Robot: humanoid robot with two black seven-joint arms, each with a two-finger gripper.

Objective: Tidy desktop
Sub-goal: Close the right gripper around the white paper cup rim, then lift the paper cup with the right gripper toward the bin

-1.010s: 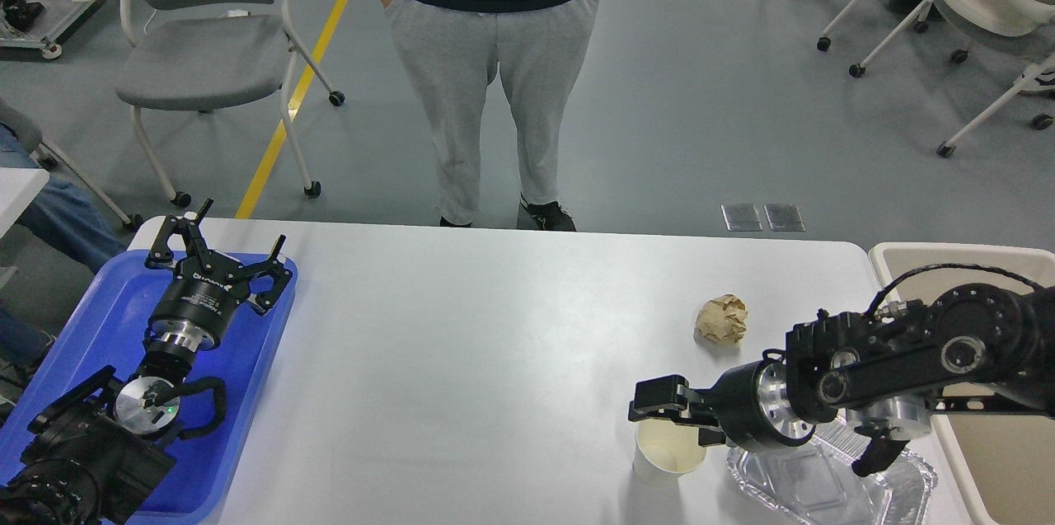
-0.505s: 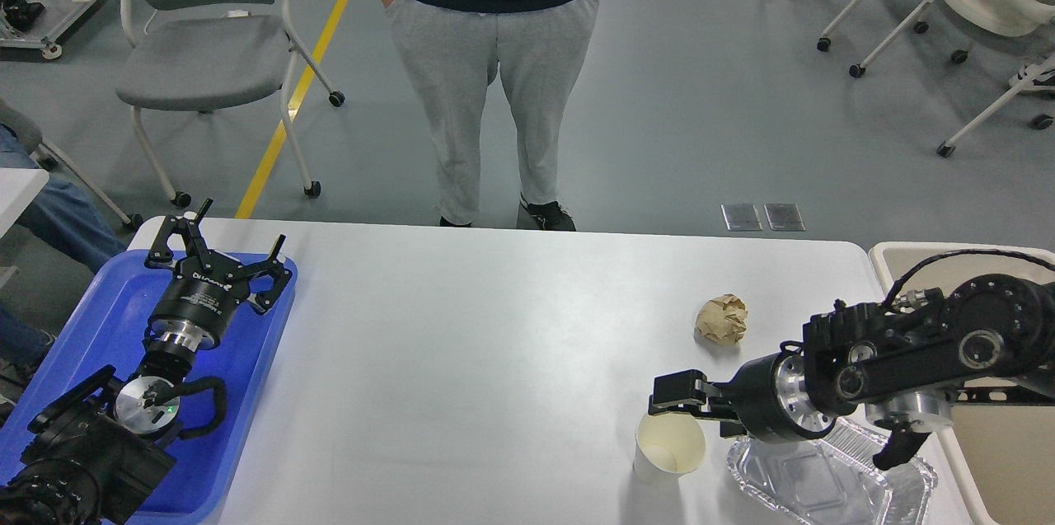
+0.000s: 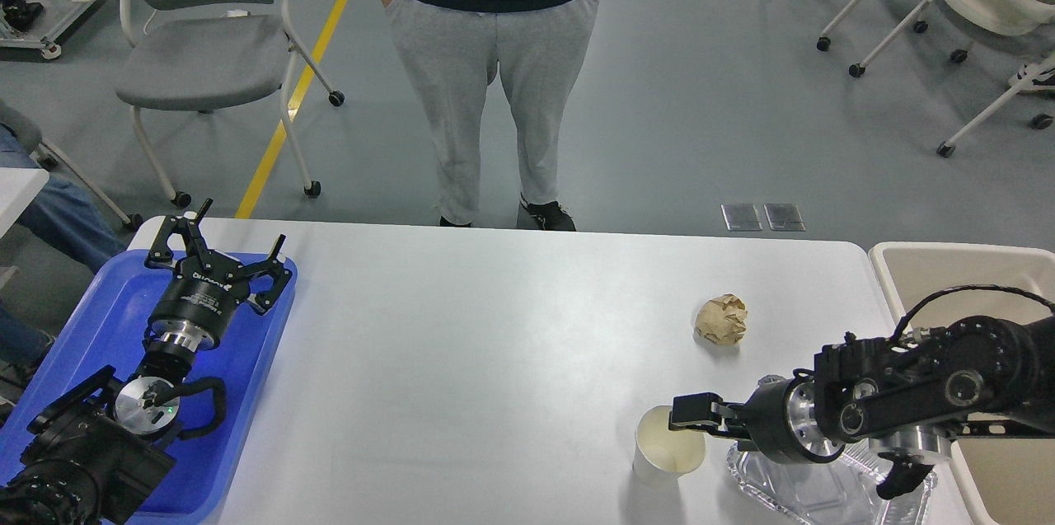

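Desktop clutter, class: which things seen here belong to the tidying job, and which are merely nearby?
Part of the job:
desktop
crumpled paper ball
paper cup
clear plastic container
blue tray
beige bin
right tool
left tool

Merely nearby:
standing person
grey chair

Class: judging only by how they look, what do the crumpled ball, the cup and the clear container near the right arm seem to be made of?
Crumpled ball: probably brown paper, matte, with sharp creases.
Cup: likely paper, off-white, dull, with a thin rolled rim.
Clear container: seemingly thin transparent plastic, glossy, with moulded ridges and the white desktop showing through.
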